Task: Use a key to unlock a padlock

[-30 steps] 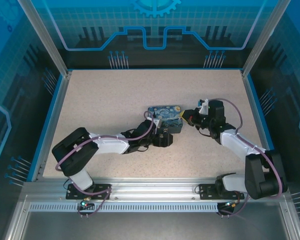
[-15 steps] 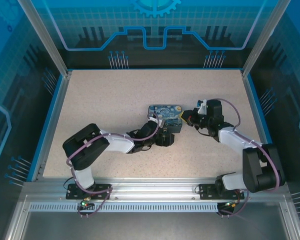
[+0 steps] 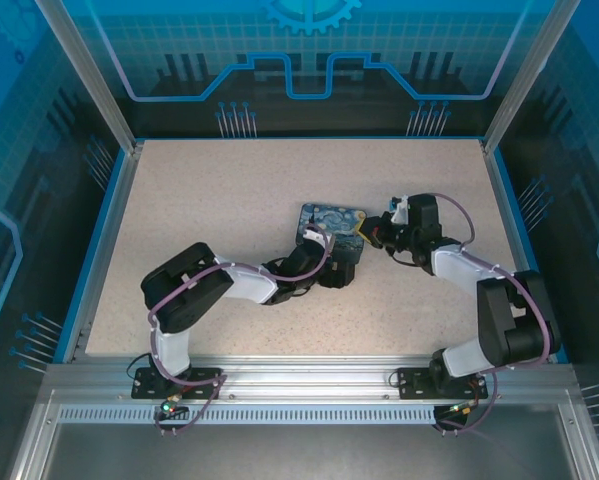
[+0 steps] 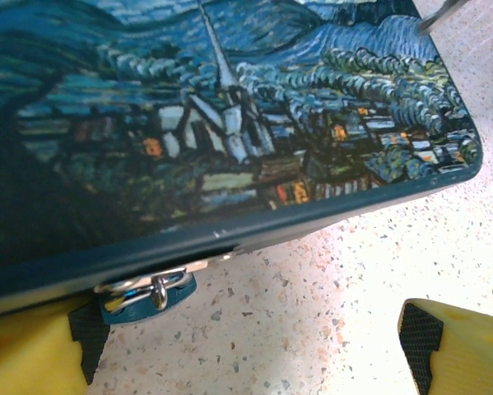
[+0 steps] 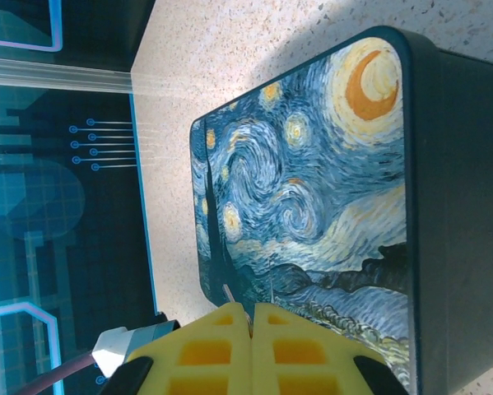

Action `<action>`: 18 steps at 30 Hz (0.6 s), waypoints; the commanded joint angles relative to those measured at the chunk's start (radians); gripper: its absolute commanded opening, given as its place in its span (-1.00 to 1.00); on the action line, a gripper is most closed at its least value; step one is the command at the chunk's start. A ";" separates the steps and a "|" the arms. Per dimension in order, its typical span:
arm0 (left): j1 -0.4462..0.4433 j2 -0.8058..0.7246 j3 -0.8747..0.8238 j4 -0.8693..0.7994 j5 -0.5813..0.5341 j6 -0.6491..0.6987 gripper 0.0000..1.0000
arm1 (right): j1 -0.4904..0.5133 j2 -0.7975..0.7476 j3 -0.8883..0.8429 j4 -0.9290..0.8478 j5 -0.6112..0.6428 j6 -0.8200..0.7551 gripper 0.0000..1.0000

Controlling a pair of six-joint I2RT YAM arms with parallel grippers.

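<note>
The tiny teal padlock [image 4: 139, 298] hangs by its metal shackle from the hasp on the front edge of the Starry Night box [image 4: 230, 115], low on the left of the left wrist view. My left gripper [image 4: 246, 337] is open, its yellow fingers [image 4: 32, 354] wide apart on the speckled surface just in front of the box, the left one beside the padlock. My right gripper [image 5: 251, 317] is shut over the box lid [image 5: 312, 189], with a thin grey sliver, the key [image 5: 229, 294], sticking out between its pads. From above, both grippers [image 3: 336, 270] [image 3: 372, 232] flank the box [image 3: 331, 222].
The box sits mid-table on the beige speckled surface [image 3: 209, 200], which has blue edging and metal posts around it. The left arm [image 3: 229, 285] lies low across the near middle. The right arm [image 3: 479, 280] reaches in from the right.
The left arm has swung in closer to the box's front. The box has shifted slightly away and to the right. The right gripper stays shut beside it, a little farther back.
</note>
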 commanded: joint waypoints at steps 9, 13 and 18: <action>-0.005 0.032 0.030 0.125 0.057 -0.126 0.81 | 0.005 0.032 0.024 0.006 -0.006 -0.024 -1.00; -0.005 0.038 0.039 0.145 0.051 -0.156 0.79 | 0.005 0.037 0.020 0.002 -0.005 -0.029 -1.00; 0.001 0.048 0.013 0.225 0.033 -0.243 0.76 | 0.005 0.044 0.019 0.007 -0.006 -0.029 -1.00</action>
